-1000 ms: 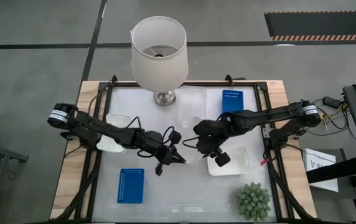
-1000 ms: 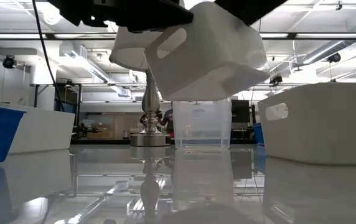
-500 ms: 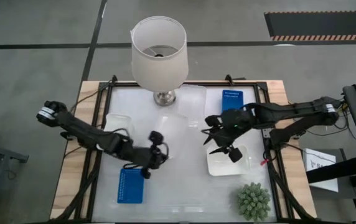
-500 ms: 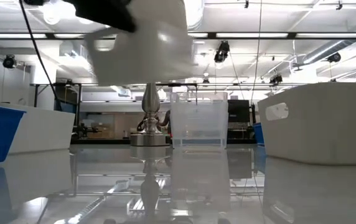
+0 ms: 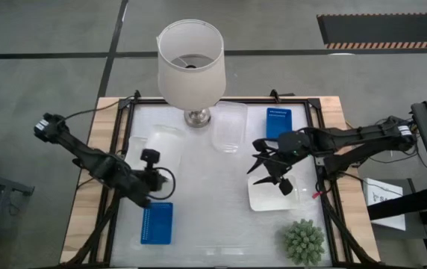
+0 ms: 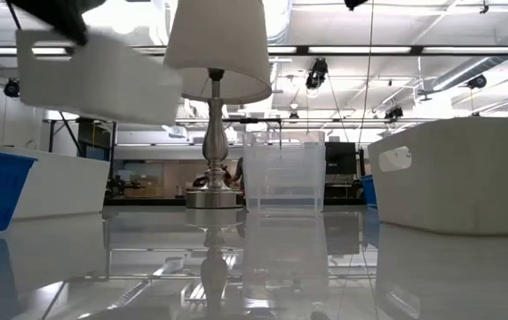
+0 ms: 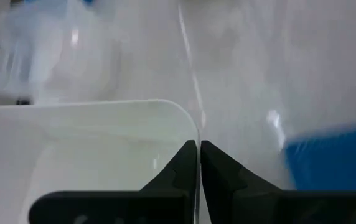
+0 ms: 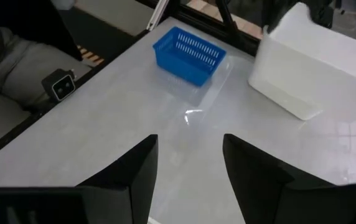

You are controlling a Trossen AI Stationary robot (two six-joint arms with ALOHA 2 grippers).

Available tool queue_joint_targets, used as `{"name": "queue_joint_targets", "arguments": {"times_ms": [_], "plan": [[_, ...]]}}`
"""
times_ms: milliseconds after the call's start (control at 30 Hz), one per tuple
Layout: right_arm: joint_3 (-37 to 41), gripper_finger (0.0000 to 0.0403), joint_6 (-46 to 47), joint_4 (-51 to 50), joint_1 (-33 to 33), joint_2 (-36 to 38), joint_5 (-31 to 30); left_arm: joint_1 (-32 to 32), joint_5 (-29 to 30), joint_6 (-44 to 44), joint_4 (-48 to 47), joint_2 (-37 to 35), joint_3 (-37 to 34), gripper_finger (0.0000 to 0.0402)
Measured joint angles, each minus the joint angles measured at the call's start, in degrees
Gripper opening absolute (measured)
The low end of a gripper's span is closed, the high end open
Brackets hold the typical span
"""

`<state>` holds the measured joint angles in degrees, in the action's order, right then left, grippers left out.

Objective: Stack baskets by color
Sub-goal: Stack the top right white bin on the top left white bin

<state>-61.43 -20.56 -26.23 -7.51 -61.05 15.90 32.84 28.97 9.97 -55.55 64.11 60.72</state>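
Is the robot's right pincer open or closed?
Open. The right pincer has a wide gap between its fingers, with nothing between them but bare table.

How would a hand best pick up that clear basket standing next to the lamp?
Probably by its thin rim on the side away from the lamp, coming straight down. The clear basket stands upright with its mouth open upward, so one finger can go inside the wall and one outside.

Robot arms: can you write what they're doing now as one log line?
left gripper: shut on white basket, lifted | right gripper: open, empty, above second white basket | stacking: not yet
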Motion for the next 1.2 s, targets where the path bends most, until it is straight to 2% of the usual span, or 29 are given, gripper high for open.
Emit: {"name": "queue_joint_targets", "arguments": {"times_ms": [133, 267, 400, 467, 800, 1000, 1200], "plan": [[2.9, 0.0173, 1.3, 2.1, 0.0, 0.9, 0.0, 0.0, -0.4, 1.6, -10.9, -2.1, -0.1, 0.0000], [5.3, 0.0173, 2.8, 3.6, 0.0, 1.5, 0.0, 0.4, -2.8, 9.2, -18.0, -4.4, -0.8, 0.0000], [6.9, 0.0173, 3.4, 5.1, 0.0, 1.6, 0.0, 0.7, -9.1, 11.2, -18.0, -5.8, -2.2, 0.0000], [7.6, 0.0173, 3.4, 5.5, 0.0, 1.8, 0.0, 0.9, -10.4, 12.2, -18.6, -6.3, -2.9, 0.0000], [8.1, 0.0173, 2.7, 6.0, 0.0, 1.7, 0.1, 1.0, -10.5, 12.4, -18.6, -6.8, -4.8, 0.0000], [8.1, 0.0173, 2.6, 6.2, 0.0, 1.7, 0.1, 1.0, -10.1, 19.3, -18.2, -6.7, -7.2, 0.0000], [8.1, 0.0173, 1.7, 8.1, 0.0, 1.7, 0.2, 1.0, -7.7, 19.7, -17.7, -5.7, -7.5, 0.0000]]}}
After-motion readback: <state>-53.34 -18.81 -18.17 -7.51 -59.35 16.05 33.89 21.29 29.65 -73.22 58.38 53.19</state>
